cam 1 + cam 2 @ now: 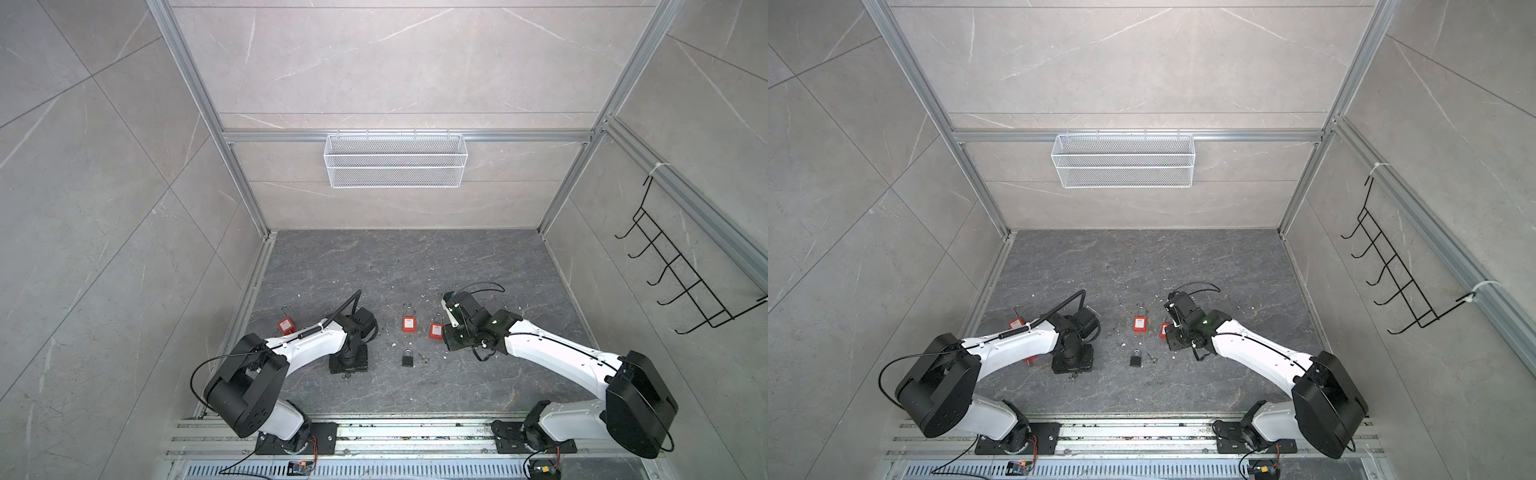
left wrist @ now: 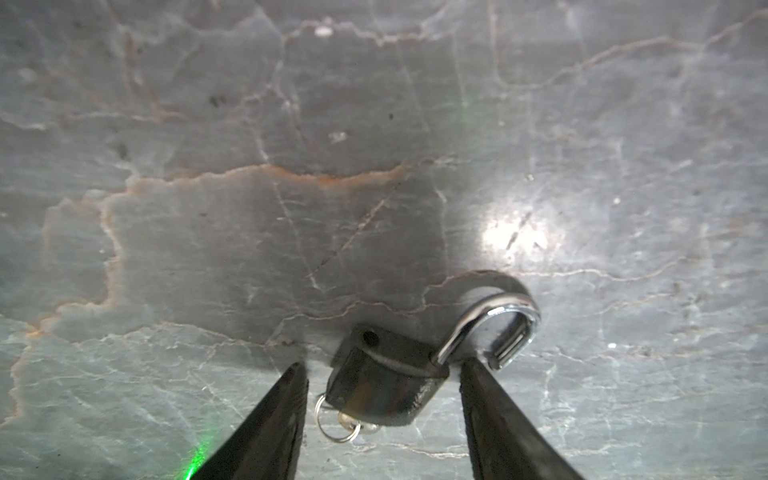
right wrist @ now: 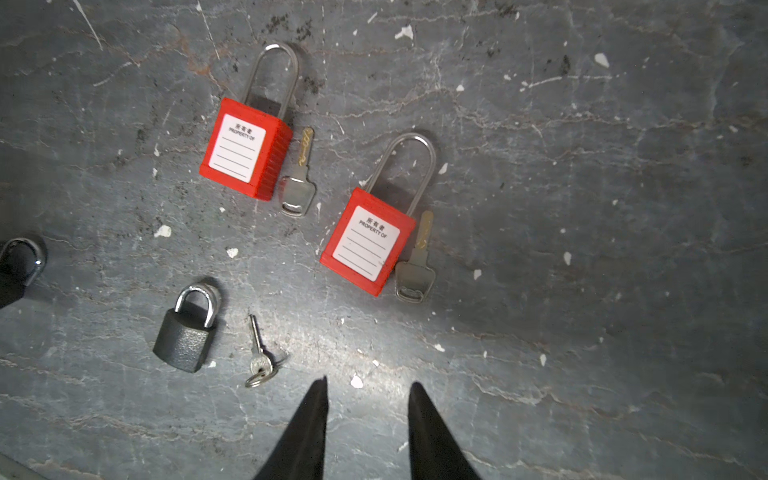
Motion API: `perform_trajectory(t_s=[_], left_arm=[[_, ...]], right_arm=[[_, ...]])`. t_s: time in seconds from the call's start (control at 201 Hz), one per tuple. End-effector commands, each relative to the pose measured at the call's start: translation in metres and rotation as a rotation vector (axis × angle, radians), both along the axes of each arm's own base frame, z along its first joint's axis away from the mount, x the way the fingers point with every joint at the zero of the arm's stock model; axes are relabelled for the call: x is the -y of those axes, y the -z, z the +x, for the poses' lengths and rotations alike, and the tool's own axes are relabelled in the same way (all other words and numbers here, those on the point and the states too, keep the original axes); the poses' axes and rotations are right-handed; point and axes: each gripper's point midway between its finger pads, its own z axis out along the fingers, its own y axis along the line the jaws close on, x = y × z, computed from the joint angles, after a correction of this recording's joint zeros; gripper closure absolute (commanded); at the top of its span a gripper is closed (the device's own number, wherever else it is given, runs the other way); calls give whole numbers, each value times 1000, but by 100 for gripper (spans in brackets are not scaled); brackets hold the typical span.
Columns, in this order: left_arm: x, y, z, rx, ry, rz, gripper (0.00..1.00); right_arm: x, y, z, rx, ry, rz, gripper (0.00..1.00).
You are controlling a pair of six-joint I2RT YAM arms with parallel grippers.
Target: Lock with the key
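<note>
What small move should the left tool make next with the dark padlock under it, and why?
Probably close the left tool on the dark padlock. In the left wrist view its body lies between the two fingers, with a little gap on each side, so nothing is held yet. Its shackle stands open and a key seems to sit in its base.

A white wire basket (image 1: 395, 176) hangs at the far end; a black hook rack (image 1: 681, 256) hangs on the right.
</note>
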Motion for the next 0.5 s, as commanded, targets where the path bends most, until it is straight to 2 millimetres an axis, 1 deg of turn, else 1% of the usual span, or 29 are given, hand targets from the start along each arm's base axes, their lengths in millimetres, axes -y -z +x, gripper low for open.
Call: perform_trajectory(t_s=[0.0, 0.09, 0.159, 0.329, 0.498], left_arm=[[0, 0, 0, -22, -23, 25, 44], [7, 0, 2, -29, -42, 3, 45], [12, -2, 4, -34, -58, -17, 51], [18, -6, 3, -45, -108, -44, 55], [21, -6, 3, -58, -143, -49, 56]], right_arm=[[4, 2, -1, 19, 11, -2, 65], [5, 5, -3, 18, 12, -4, 65], [5, 7, -4, 19, 12, -1, 65], [4, 10, -5, 16, -2, 2, 66], [2, 10, -5, 21, -23, 7, 65]])
